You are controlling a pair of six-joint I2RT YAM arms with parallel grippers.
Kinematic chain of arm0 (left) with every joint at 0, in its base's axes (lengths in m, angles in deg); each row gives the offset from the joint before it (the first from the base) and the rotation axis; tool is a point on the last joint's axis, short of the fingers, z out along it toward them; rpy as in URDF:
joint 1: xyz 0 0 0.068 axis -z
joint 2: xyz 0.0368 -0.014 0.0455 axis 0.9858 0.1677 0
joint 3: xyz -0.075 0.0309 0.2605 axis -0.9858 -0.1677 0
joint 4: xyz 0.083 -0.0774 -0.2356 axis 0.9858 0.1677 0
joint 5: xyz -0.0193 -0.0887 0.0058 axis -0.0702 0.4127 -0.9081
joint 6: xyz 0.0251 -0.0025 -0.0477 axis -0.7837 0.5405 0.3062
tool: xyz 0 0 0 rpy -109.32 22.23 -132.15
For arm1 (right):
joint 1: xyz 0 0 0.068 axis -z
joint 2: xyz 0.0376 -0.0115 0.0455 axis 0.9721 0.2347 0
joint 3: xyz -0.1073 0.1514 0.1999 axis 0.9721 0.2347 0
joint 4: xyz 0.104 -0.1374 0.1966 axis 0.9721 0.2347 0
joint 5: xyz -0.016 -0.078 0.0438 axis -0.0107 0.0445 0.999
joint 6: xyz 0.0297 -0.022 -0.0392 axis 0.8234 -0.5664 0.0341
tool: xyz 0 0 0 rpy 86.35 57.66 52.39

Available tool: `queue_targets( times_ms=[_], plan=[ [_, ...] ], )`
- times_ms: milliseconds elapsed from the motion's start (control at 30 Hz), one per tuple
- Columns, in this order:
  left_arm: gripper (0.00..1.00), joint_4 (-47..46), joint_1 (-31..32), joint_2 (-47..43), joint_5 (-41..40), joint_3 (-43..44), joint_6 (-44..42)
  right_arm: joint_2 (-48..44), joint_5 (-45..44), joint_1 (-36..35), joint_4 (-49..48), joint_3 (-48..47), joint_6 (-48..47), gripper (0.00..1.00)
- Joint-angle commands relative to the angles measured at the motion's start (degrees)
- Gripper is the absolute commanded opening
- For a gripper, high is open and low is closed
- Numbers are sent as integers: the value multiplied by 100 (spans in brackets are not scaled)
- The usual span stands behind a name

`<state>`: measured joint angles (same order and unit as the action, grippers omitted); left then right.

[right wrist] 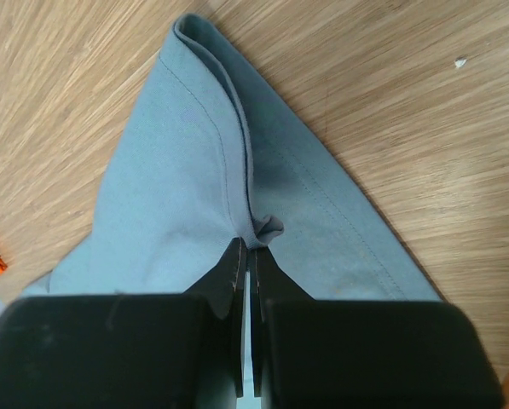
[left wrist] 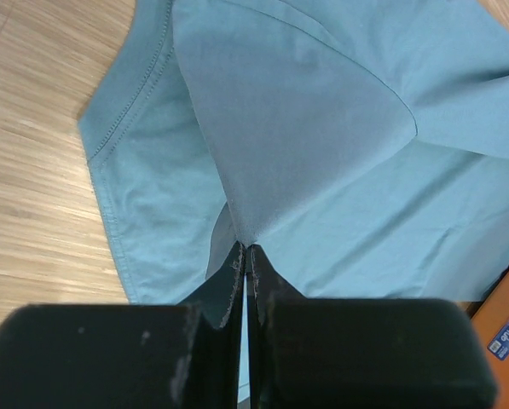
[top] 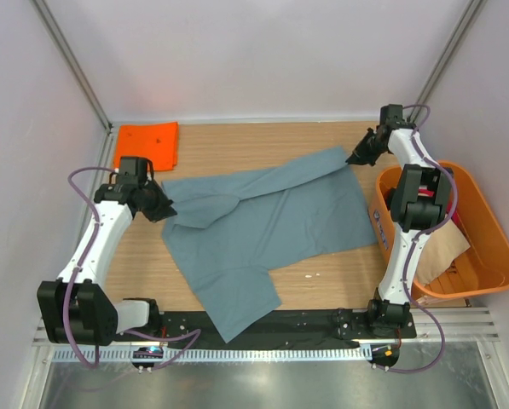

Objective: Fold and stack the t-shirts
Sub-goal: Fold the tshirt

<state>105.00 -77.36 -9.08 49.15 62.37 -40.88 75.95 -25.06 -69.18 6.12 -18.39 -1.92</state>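
A large grey-blue t-shirt (top: 271, 226) lies spread across the middle of the table, partly folded over along its far edge. My left gripper (top: 164, 208) is shut on the shirt's left edge; the left wrist view shows the cloth (left wrist: 305, 128) pinched at its fingertips and lifted in a fold. My right gripper (top: 356, 156) is shut on the shirt's far right corner; the right wrist view shows the hem (right wrist: 237, 170) pinched between its fingertips. A folded orange t-shirt (top: 147, 143) lies at the far left corner. A beige shirt (top: 442, 251) lies in the tub.
A rigid orange plastic tub (top: 493, 247) stands at the table's right side, holding beige and dark cloth. Metal frame posts rise at both far corners. The near table edge has a black rail by the arm bases.
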Motion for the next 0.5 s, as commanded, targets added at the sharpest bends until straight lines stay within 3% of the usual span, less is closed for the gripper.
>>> queue_targets(
  times_ms=[0, 467],
  plan=[
    [0, -176, -8, -124, 141, -50, 70, 23, -161, -4, -8, -30, -162, 1],
    [0, -361, 9, -62, 351, -446, 211, 199, -188, -21, -26, 31, -188, 2]
  ],
)
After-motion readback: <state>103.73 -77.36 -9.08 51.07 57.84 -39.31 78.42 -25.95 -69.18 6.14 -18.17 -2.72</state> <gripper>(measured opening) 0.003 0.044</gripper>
